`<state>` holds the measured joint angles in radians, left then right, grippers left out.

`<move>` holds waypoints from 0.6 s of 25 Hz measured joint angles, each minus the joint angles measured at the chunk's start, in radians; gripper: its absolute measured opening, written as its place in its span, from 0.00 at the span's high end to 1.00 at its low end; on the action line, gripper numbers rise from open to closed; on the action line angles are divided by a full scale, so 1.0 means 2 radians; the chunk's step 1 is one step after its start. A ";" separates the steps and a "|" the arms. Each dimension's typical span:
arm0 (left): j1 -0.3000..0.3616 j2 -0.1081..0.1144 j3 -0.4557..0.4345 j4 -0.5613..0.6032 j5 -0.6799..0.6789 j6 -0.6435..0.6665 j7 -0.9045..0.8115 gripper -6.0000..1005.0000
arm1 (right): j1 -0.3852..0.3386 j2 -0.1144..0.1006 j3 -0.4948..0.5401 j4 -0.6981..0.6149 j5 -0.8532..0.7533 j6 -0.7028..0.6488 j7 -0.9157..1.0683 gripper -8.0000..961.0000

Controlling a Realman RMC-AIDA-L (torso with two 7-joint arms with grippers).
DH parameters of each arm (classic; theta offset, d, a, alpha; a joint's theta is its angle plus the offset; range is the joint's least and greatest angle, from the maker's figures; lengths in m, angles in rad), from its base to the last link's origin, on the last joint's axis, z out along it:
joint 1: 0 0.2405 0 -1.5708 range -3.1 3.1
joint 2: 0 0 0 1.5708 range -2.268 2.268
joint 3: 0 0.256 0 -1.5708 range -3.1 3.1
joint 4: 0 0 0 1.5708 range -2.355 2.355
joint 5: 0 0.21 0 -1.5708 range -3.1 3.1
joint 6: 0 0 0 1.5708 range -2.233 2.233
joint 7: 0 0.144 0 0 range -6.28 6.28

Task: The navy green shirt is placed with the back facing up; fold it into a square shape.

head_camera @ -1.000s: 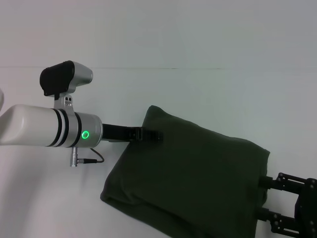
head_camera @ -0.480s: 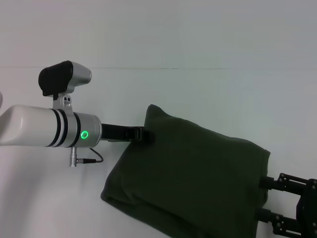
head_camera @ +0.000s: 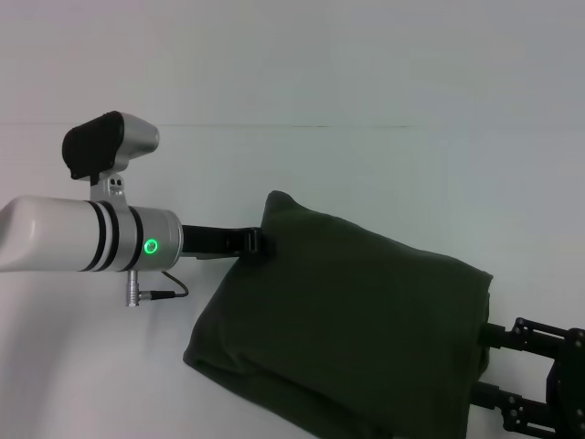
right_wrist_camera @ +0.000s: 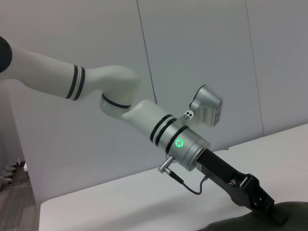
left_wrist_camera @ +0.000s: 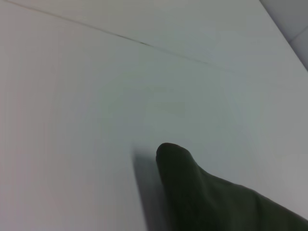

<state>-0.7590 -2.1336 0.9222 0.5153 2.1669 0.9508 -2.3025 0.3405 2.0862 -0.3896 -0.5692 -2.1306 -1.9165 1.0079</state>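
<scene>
**A:** Jaws first: what are they doing?

**B:** Those of the left gripper (head_camera: 262, 243) lie against the shirt's edge nearest the left arm, but their dark tips merge with the dark cloth, so I cannot tell if they are parted or pinched. The right gripper (head_camera: 498, 370) sits at the opposite side of the shirt; its two black fingers show, parted wide.

**A:** And the navy green shirt (head_camera: 347, 329)?

**B:** It lies on the table (head_camera: 366, 174) as a folded, puffy, roughly four-sided bundle, plain dark olive on top with no lettering showing. One rounded corner points away from the robot, just beside the left gripper. The left wrist view catches that same corner (left_wrist_camera: 178, 166) standing up a little from the surface, casting a soft shadow.

**A:** What is the surface like?

**B:** Plain white and smooth, with one thin seam line (head_camera: 228, 126) running across it beyond the shirt, away from the robot.

**A:** And the room?

**B:** In the right wrist view, pale grey wall panels (right_wrist_camera: 192, 62) with vertical joints rise behind the left arm (right_wrist_camera: 159, 122), whose wrist ring shows a green light. At the far side of that arm from the shirt a strip of wood-toned floor (right_wrist_camera: 19, 211) is visible below the table's edge.
</scene>
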 joint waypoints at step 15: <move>0.107 0.000 -0.115 0.002 -0.080 0.032 0.005 0.94 | 0.004 0.000 0.000 0.000 0.006 0.002 0.000 0.26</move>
<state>-0.5447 -2.1338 0.6917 0.5184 2.0066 1.0144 -2.2920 0.3486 2.0862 -0.3897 -0.5691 -2.1181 -1.9128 1.0079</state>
